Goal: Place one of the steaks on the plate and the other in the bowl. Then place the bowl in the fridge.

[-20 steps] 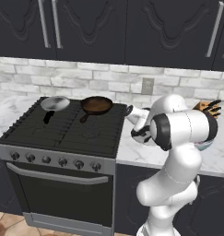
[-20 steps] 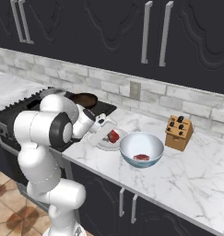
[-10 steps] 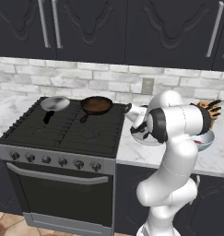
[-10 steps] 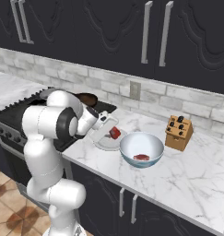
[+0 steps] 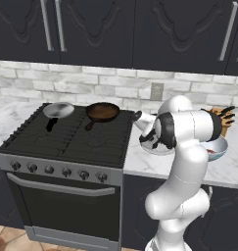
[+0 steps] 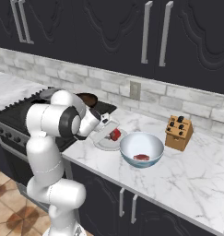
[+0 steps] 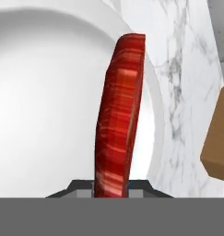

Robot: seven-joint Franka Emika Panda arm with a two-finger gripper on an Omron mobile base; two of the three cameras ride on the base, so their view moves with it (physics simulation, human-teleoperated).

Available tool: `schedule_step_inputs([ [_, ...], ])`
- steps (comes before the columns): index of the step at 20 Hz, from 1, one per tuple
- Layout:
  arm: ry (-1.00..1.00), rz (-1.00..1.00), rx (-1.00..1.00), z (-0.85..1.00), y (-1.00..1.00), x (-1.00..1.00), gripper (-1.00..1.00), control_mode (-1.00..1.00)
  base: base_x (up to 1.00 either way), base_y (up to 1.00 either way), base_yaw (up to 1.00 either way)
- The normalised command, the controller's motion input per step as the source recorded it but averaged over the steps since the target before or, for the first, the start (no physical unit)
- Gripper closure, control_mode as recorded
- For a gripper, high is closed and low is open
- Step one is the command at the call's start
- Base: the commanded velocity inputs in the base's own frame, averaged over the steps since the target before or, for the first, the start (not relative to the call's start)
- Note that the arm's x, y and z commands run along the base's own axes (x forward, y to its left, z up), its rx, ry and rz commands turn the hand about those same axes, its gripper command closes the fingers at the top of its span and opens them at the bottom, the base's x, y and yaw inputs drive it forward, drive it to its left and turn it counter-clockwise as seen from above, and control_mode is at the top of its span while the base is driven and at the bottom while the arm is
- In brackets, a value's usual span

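Gripper is down over the plate w/ a steak pinched edge-on between its fingers, so jaws are clamped on the meat, not apart. From the hand cam the steak stands up on its thin side, running straight out from the fingertips, w/ the plate right underneath; can't tell if the meat's far edge touches the plate or hangs just above it. The other steak lies flat in the bottom of the bowl, which sits on the marble counter just beside the plate, approx btw it and the knife block. From the left cam the arm covers most of the plate and bowl. Two frying pans sit on the stove, well apart from the plate.
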Motion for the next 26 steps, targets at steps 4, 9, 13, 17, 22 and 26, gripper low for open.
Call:
schedule_step_inputs([
  [4,0.0,0.0,0.02,-0.03,0.0,0.01,-1.0,-1.0,0.0,0.0,0.0],
  [9,0.0,-0.04,0.0,0.09,0.01,-0.01,-1.0,-1.0,0.0,0.0,0.0],
  [13,0.06,-0.04,0.07,0.49,-0.01,0.0,-1.0,-1.0,0.0,0.0,0.0],
  [17,-0.01,-0.17,0.18,0.41,0.13,-0.02,-1.0,-1.0,0.0,0.0,0.0],
  [22,-0.08,-0.25,0.29,0.06,0.41,-0.1,-1.0,-1.0,0.0,0.0,0.0],
  [26,-0.07,-0.38,0.32,0.09,0.39,-0.42,-1.0,-1.0,0.0,0.0,0.0],
])
